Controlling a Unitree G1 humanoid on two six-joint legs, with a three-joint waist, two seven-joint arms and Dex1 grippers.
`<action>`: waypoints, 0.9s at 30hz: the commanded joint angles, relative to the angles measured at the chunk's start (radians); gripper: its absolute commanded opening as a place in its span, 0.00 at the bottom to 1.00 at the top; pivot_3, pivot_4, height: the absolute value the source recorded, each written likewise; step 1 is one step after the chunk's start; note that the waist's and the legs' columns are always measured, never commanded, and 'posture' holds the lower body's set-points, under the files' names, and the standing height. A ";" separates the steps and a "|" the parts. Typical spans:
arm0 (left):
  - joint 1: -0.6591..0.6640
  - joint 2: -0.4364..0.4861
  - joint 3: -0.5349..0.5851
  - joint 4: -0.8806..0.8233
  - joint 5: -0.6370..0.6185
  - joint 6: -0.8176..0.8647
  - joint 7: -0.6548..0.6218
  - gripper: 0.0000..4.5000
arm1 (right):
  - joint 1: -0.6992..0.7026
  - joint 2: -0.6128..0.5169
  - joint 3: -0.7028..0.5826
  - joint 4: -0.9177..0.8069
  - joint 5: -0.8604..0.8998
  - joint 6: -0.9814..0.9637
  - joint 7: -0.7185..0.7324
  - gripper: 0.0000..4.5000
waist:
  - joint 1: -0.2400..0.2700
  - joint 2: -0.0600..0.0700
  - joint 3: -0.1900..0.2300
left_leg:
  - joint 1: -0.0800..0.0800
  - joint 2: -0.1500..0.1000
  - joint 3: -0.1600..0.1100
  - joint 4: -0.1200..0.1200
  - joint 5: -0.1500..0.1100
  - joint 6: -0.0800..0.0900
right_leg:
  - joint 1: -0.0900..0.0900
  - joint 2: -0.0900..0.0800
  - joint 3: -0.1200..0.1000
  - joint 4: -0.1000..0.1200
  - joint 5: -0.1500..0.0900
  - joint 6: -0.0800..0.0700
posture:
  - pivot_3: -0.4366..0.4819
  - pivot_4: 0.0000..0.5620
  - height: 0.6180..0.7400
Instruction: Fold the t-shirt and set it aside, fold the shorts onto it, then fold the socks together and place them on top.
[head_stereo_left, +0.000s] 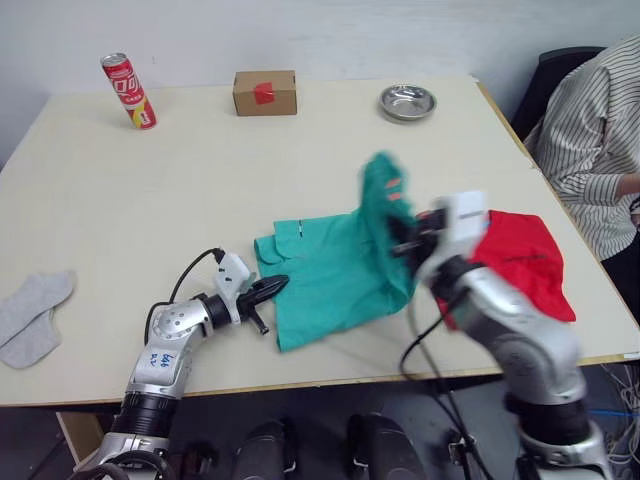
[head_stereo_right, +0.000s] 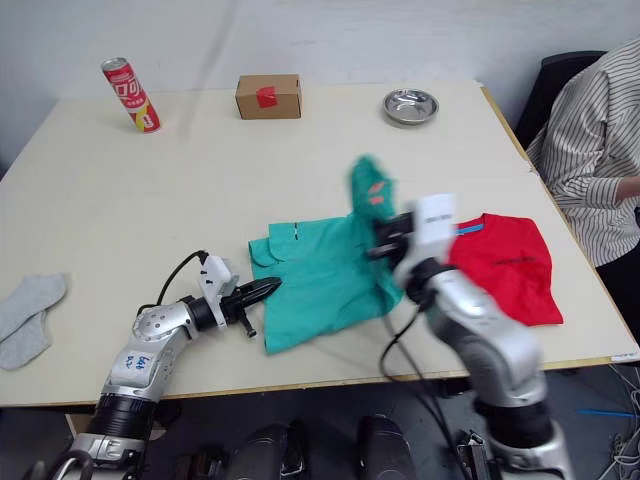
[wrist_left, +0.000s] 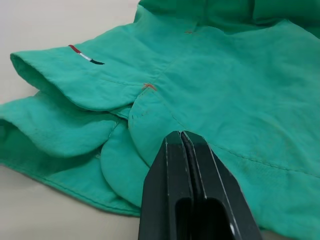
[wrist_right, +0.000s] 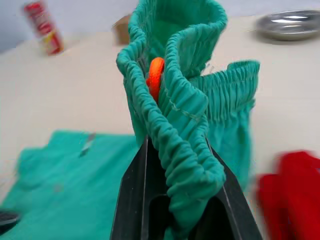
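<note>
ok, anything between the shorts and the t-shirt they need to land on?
Nothing visible. The right gripper holds the shorts by the waistband, lifted; the t-shirt lies right beside them on the table, bare tabletop between.

Shorts (head_stereo_right: 320, 280) lie near the middle of the tabletop (head_stereo_right: 200, 180), toward its front edge; their waistband end is lifted above the rest, pinched in the right claw (head_stereo_left: 400, 240). T-shirt (head_stereo_right: 505, 265) lies flat just right of the shorts, near the right front corner. Left claw (head_stereo_left: 272, 288) rests at the shorts' left edge, fingers pressed together, tips on the cloth. Socks (head_stereo_left: 32, 315) lie at the far left front, well apart from both garments. Along the back: can (head_stereo_left: 128, 90) at left, box (head_stereo_left: 265, 92) in the middle, bowl (head_stereo_left: 407, 102) to the right. A person (head_stereo_left: 595, 140) sits beyond the right edge.
</note>
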 joint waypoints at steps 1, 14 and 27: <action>0.021 0.006 0.005 -0.038 -0.011 0.025 0.006 0.00 | -0.014 0.053 0.144 0.019 -0.135 0.001 0.010 0.00 | 0.007 0.000 0.000 | -0.001 0.000 0.000 0.000 0.000 0.000 | 0.000 0.000 0.000 0.000 0.000 0.000 | 0.48 0.27 1.00; 0.052 0.035 0.052 -0.076 -0.036 0.058 0.023 0.00 | 0.034 0.195 0.154 0.078 -0.150 0.047 0.198 0.36 | 0.001 0.000 0.000 | -0.001 -0.002 0.001 0.002 -0.003 0.003 | 0.001 -0.002 0.000 -0.002 0.001 0.003 | 0.48 0.27 1.00; 0.039 -0.022 0.322 -0.161 -0.276 0.129 0.163 0.00 | -0.127 -0.100 -0.160 0.145 0.326 0.304 0.757 0.95 | 0.006 -0.003 0.002 | -0.001 -0.002 -0.002 0.004 -0.008 0.012 | 0.003 -0.003 -0.002 -0.003 0.001 0.002 | 0.48 0.27 1.00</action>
